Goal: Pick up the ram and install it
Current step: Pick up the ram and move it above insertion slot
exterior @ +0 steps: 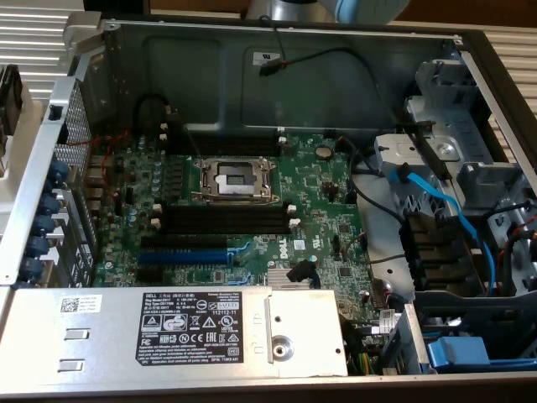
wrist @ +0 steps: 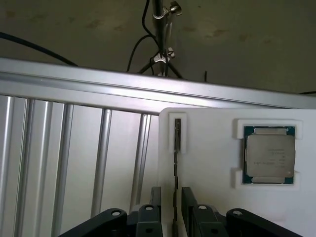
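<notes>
ram [wrist: 176,148] stood on edge in the white tray [wrist: 207,148] between parted jaws, a slim gap each side, nothing gripped; its lower end was cut off.

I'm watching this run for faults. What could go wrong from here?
1. The open end effector straddles the thin dark-green ram stick, which stands on edge in the white moulded holder. The stick looks off-centre in the gap, so closing might tilt it.
2. The long black memory slots lie close together on the green motherboard, so a tilted stick could miss or jam.
</notes>
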`<state>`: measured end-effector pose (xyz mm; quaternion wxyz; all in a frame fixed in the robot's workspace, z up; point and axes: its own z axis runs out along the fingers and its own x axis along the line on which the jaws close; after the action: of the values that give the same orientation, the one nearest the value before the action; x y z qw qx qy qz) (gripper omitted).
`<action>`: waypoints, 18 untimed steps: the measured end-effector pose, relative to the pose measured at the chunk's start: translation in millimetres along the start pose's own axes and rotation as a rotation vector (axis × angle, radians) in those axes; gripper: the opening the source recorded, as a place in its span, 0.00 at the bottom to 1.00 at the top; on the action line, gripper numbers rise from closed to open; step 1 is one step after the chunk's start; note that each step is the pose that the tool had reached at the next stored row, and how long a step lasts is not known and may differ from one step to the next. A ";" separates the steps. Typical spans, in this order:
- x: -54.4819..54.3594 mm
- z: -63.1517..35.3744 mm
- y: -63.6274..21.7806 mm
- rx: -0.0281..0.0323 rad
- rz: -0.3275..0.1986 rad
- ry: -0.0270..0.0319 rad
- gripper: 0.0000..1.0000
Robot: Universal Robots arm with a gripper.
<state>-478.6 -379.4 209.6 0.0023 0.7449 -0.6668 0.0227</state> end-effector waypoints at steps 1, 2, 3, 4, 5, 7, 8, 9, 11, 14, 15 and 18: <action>0.0 0.8 -0.3 -0.0001 0.002 -0.0007 0.31; 0.0 1.7 -0.5 -0.0002 0.004 -0.0016 0.31; 0.1 2.4 -0.9 -0.0005 0.005 -0.0025 0.31; 0.1 3.1 -1.3 -0.0011 0.006 -0.0033 0.31; 0.0 3.7 -1.7 -0.0020 0.008 -0.0040 0.31; -0.2 4.7 -2.3 -0.0027 0.011 -0.0064 0.31; -0.3 5.1 -2.5 -0.0028 0.012 -0.0084 0.31; -0.3 5.4 -2.7 -0.0040 0.014 -0.0142 0.31; -0.1 5.6 -2.9 -0.0032 0.014 -0.0249 0.31; -0.1 5.5 -2.8 -0.0043 0.015 -0.0300 0.31; 0.0 5.6 -2.8 -0.0083 0.014 -0.0304 0.31; 0.0 5.6 -2.8 -0.0211 0.014 -0.0318 0.31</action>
<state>-475.6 -379.3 204.1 -0.0006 0.7404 -0.6722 0.0038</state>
